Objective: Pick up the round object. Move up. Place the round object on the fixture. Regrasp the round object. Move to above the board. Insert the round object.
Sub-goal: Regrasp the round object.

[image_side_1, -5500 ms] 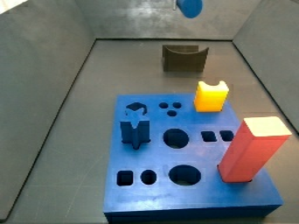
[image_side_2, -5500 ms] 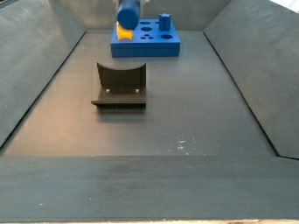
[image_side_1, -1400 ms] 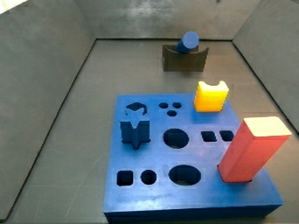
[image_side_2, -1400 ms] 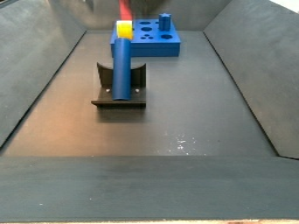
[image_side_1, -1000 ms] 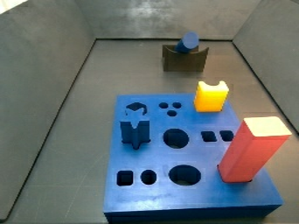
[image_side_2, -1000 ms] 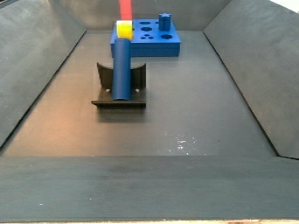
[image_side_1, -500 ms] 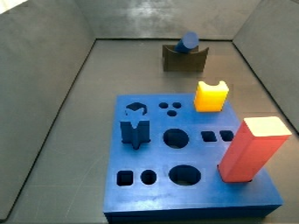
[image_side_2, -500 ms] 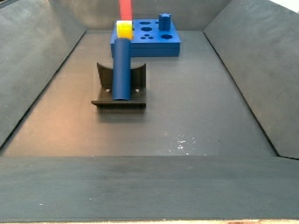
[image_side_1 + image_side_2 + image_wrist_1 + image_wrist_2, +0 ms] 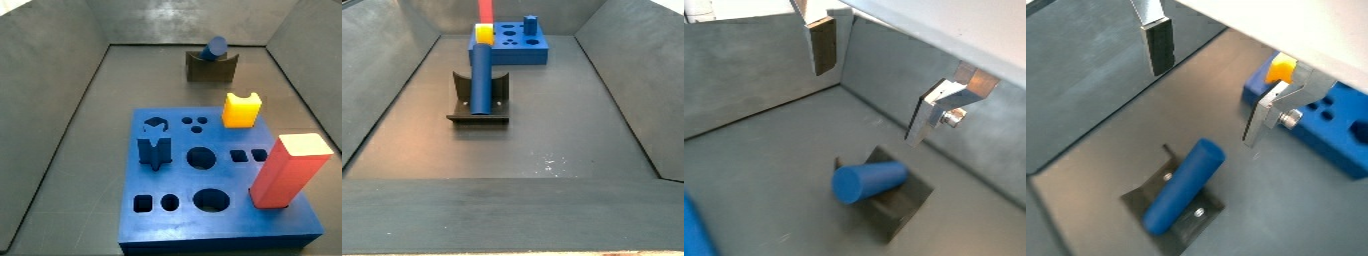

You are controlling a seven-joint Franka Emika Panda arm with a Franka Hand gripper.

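The round object (image 9: 1185,184) lies in the notch of the fixture (image 9: 210,68), well apart from the board (image 9: 201,190) on the bench (image 9: 543,140). The gripper (image 9: 1204,88) hangs above it in both wrist views, fingers (image 9: 1157,42) spread wide and holding nothing. No writing or brand can be read anywhere.

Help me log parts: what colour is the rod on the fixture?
Blue; the rod shows best in a wrist view.

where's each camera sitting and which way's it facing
Wrist view: above the floor, looking down on the round object lying on the fixture; open hand above it.
Wrist view: same height, rod plus the board; hand fingers show.
Side view: at the board end, facing the fixture; no hand.
Side view: opposite end, fixture near, board far; no hand.
All share the rod.
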